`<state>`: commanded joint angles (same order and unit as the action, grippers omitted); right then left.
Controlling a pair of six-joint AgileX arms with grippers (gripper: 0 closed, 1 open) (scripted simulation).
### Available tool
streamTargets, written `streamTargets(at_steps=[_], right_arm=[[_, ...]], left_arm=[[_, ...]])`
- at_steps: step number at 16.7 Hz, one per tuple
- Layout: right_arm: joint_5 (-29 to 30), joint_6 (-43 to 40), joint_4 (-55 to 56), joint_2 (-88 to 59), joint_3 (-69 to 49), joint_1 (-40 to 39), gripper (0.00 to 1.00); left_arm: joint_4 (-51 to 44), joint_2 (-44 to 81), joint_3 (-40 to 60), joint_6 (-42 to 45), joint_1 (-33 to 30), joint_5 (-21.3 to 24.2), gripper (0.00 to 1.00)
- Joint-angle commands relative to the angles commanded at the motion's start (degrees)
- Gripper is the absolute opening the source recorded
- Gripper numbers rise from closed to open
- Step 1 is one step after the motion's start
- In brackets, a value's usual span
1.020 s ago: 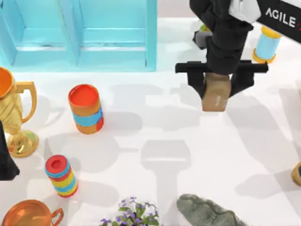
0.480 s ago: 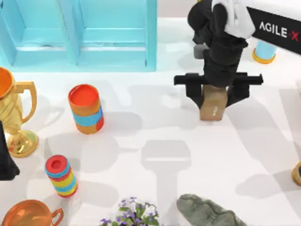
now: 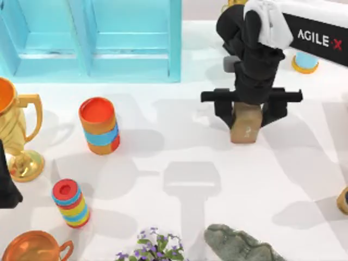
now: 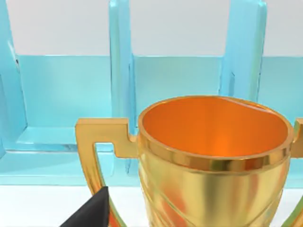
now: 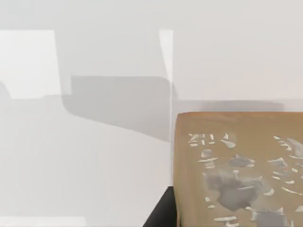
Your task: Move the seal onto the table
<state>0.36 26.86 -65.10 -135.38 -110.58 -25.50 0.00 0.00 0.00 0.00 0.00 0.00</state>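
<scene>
The seal (image 3: 246, 129), a small tan-brown block with a pale mark on one face, stands upright at or just above the white table (image 3: 304, 163), right of centre. My right gripper (image 3: 247, 116) points straight down over it, its black fingers (image 3: 222, 110) pressed to both sides of the block, shut on it. In the right wrist view the seal (image 5: 239, 175) looms close, with bare table behind it. My left arm (image 3: 6, 185) is parked at the left edge beside the gold trophy (image 4: 213, 156); one dark fingertip (image 4: 90, 213) shows in the left wrist view.
A light-blue cabinet (image 3: 92, 38) lines the back left. On the left stand a gold trophy (image 3: 13, 130), two striped cylinders (image 3: 99, 126) (image 3: 69, 202) and a copper cup (image 3: 32, 247). Flowers (image 3: 155, 247) and a grey-green rock (image 3: 236, 244) sit at the front, a blue spool (image 3: 305, 61) at the back right.
My right gripper has sunk toward the table with the seal and drifted slightly left. The left arm has not moved.
</scene>
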Motion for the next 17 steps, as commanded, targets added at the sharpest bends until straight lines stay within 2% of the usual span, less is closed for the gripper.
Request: streamTargets(at_steps=[10,17], right_arm=[[0.0,0.0,0.0,0.0,0.0,0.0,0.98],[0.0,0.0,0.0,0.0,0.0,0.0,1.00]], left_arm=[[0.0,0.0,0.0,0.0,0.0,0.0,1.00],[0.0,0.0,0.0,0.0,0.0,0.0,1.00]])
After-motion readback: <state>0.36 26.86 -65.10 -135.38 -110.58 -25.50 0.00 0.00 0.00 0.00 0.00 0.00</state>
